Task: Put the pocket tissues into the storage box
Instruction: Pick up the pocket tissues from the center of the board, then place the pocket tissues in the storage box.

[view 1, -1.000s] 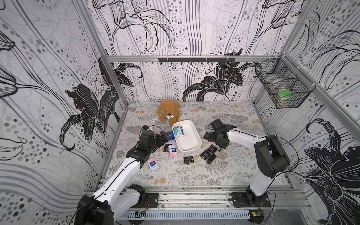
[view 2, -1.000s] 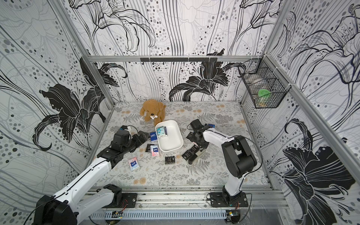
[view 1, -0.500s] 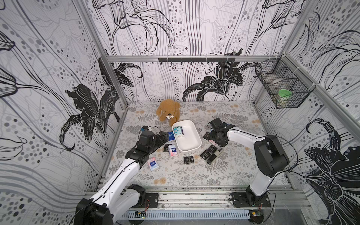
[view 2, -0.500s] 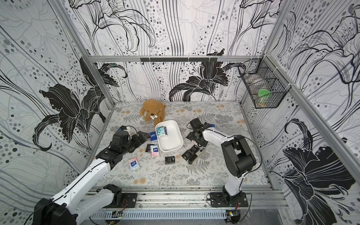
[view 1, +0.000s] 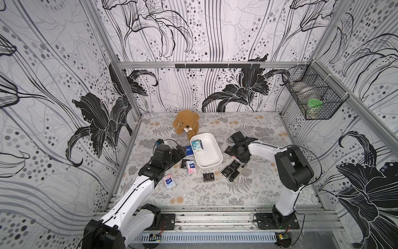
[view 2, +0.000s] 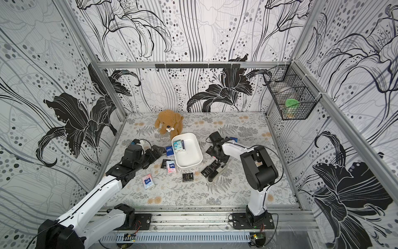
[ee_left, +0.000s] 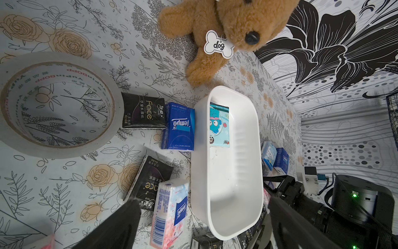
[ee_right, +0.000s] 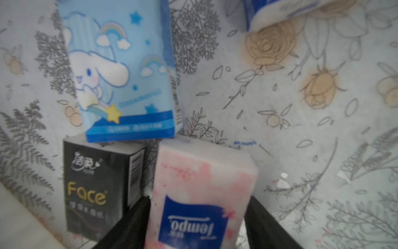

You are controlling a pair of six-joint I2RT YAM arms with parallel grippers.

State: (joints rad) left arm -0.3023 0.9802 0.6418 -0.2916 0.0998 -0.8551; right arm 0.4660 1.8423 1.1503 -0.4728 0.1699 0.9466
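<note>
The white storage box (view 1: 210, 156) (view 2: 189, 156) lies mid-table with a teal pocket tissue packet (view 1: 197, 145) (ee_left: 219, 125) inside. Right of the box, my right gripper (ee_right: 198, 224) (view 1: 238, 153) points down, closing on a pink-white packet (ee_right: 200, 183) that rests on the table. A light blue packet (ee_right: 125, 71) and a black one (ee_right: 97, 189) lie beside it. Left of the box, my left gripper (ee_left: 204, 217) (view 1: 179, 152) stands open and holds nothing. Near it lie a dark blue packet (ee_left: 178, 127), two black packets (ee_left: 143, 114) (ee_left: 150, 179) and a pink-white one (ee_left: 170, 213).
A plush dog (view 1: 186, 124) sits behind the box. A tape roll (ee_left: 56, 103) lies left of the packets. More packets (view 1: 169, 181) (view 1: 208, 177) (view 1: 230, 169) and a long black-and-silver object (view 1: 237, 173) lie in front. A wire basket (view 1: 314, 101) hangs on the right wall.
My right gripper has shifted slightly toward the box and its fingers have narrowed around the pink-white packet. The left arm has barely moved.
</note>
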